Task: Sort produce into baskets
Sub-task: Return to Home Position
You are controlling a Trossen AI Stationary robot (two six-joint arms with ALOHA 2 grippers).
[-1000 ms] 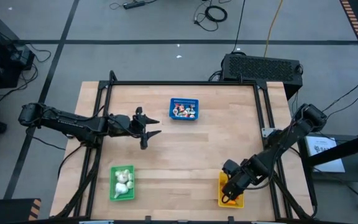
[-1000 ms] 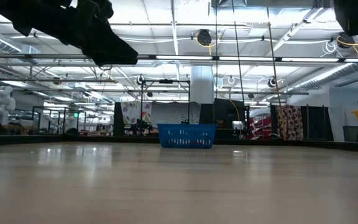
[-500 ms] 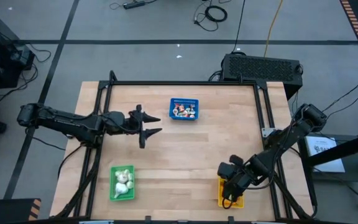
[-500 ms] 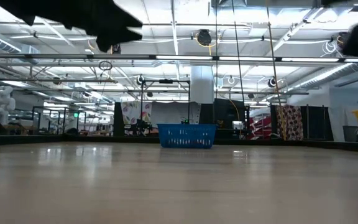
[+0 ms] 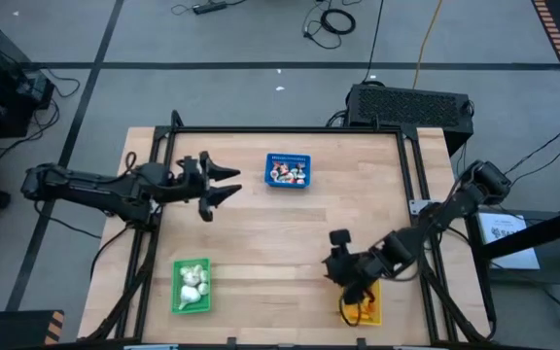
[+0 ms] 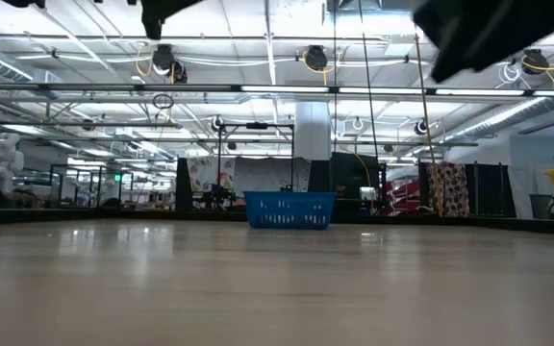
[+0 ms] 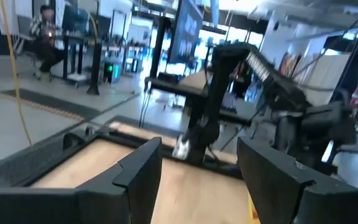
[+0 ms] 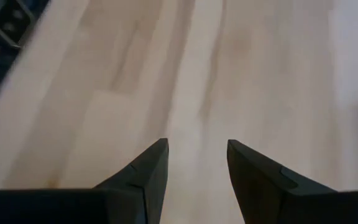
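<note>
Three baskets stand on the wooden table. The blue basket [image 5: 288, 171] [image 6: 289, 209] at the far middle holds small white-and-red produce. The green basket [image 5: 192, 286] at the near left holds white bulbs. The yellow basket [image 5: 366, 311] at the near right is partly hidden under my right arm. My left gripper [image 5: 227, 184] [image 7: 197, 168] hangs open and level, well above the table, left of the blue basket. My right gripper [image 5: 335, 258] [image 8: 194, 152] is open, slanting down over bare wood just left of the yellow basket. Neither holds anything.
Black frame rails [image 5: 290, 130] run along the table's edges. A black box [image 5: 411, 102] sits on the floor beyond the far right corner. The table's middle [image 5: 280, 233] is bare wood. In the left wrist view my right arm [image 7: 278, 93] shows across the table.
My left gripper has risen, rolling a little. My right gripper has come up out of the yellow basket, swung toward the table's left and rolled about its own line.
</note>
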